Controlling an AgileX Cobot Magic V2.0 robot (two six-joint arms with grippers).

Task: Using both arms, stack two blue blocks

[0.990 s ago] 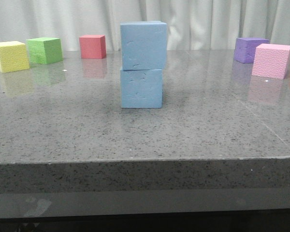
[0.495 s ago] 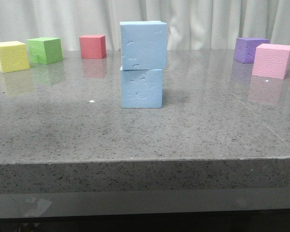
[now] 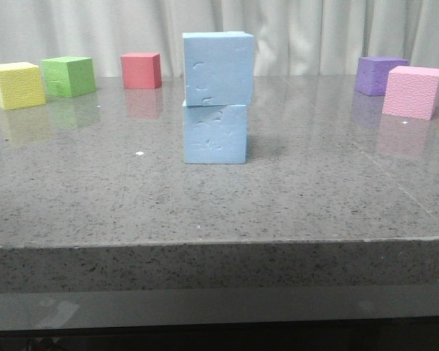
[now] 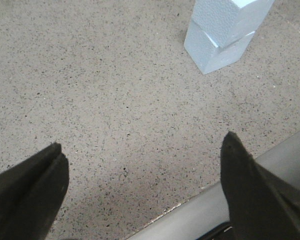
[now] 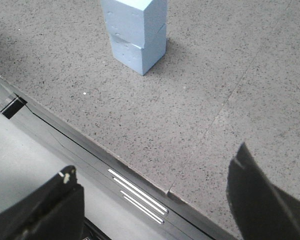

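Nothing has moved since the earlier frame: one sky-blue foam block [image 3: 218, 69] sits on the other sky-blue foam block [image 3: 215, 133], middle of the grey stone counter [image 3: 95, 197]. Both hands, left hand [image 4: 142, 192] and right hand [image 5: 155, 210], are spread wide and hold nothing, well away.

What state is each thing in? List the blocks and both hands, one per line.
Upper blue block: resting on the lower one, slightly offset, ungripped.
Lower blue block: flat on the table, carrying the upper one.
Left hand: open, empty, away from the stack.
Right hand: open, empty, near the table edge.
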